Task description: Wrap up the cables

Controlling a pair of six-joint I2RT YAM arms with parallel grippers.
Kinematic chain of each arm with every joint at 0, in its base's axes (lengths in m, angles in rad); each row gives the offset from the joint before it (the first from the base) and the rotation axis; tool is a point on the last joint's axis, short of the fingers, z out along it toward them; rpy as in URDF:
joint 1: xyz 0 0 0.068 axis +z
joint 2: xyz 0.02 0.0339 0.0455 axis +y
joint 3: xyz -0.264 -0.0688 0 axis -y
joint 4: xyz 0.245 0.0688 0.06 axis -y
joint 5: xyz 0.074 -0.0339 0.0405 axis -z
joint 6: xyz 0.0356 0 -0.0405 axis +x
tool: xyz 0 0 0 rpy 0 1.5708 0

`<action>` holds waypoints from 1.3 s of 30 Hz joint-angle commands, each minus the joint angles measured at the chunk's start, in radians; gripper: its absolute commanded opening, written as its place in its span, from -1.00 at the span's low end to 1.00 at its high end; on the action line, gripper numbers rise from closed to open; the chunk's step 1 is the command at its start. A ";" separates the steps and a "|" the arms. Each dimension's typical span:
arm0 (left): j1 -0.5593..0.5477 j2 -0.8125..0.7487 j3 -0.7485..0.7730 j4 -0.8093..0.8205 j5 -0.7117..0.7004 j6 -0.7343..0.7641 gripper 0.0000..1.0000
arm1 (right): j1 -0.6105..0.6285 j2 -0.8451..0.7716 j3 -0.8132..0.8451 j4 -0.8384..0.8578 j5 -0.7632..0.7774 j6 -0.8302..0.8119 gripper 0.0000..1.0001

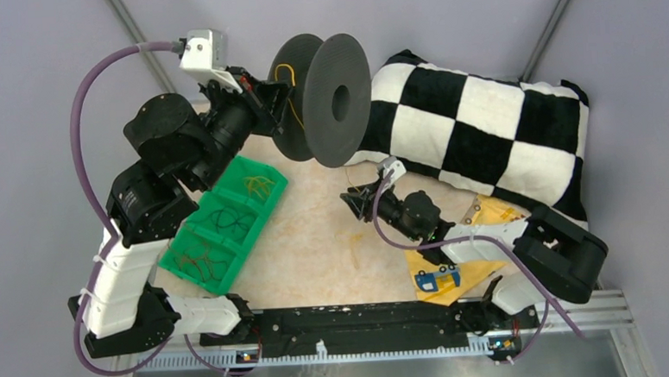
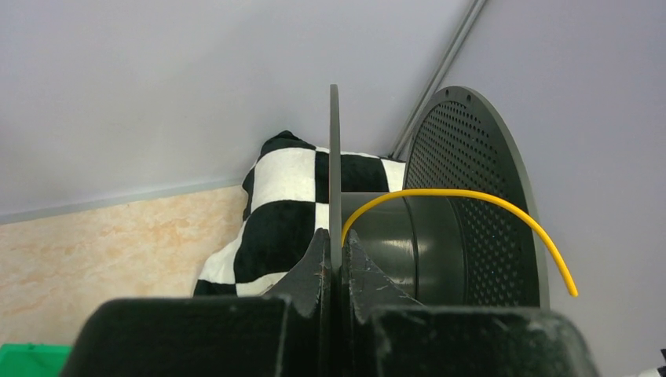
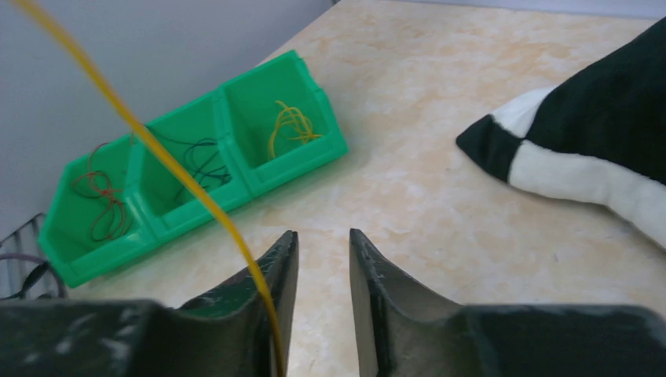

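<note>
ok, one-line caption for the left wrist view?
Left gripper shut on one flange of the black plastic spool, a thin yellow wire arcing over its hub, black-and-white checkered pillow behind.

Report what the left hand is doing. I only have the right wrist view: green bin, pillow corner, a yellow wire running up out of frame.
Observer: The left hand is shut on the rim of one flange of a black spool.
Operator: Say whether any wire is on that spool.
Observer: A yellow wire arcs out from the hub between the two flanges, and its end hangs free in the air.
Operator: Place the spool for me.
Observer: It is held in the air well above the table, to the left of the checkered pillow in the top view. I cannot tell if they touch.
</note>
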 commanded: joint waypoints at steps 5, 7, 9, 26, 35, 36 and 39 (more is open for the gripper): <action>-0.002 -0.041 0.053 0.066 -0.032 -0.007 -1.00 | 0.006 -0.037 -0.049 0.135 0.249 0.073 -0.81; -0.002 -0.052 0.034 0.075 -0.046 0.001 -1.00 | 0.006 -0.087 -0.099 0.131 0.284 0.075 -0.77; -0.002 -0.054 0.023 0.072 -0.061 0.002 -1.00 | 0.004 -0.150 -0.139 0.111 0.295 0.072 -0.57; -0.002 -0.024 -0.027 -0.009 0.014 0.066 -1.00 | -0.029 -0.562 -0.197 -0.275 0.452 0.047 -1.00; -0.002 0.019 -0.295 0.010 0.433 0.160 -1.00 | -0.264 -0.967 -0.058 -0.858 0.372 0.077 -1.00; -0.002 0.017 -0.335 0.034 0.469 0.169 -1.00 | -0.265 -0.972 -0.023 -0.906 0.371 0.064 -1.00; -0.002 0.022 -0.411 0.057 0.504 0.222 -1.00 | -0.265 -0.967 0.077 -1.051 0.350 0.036 -1.00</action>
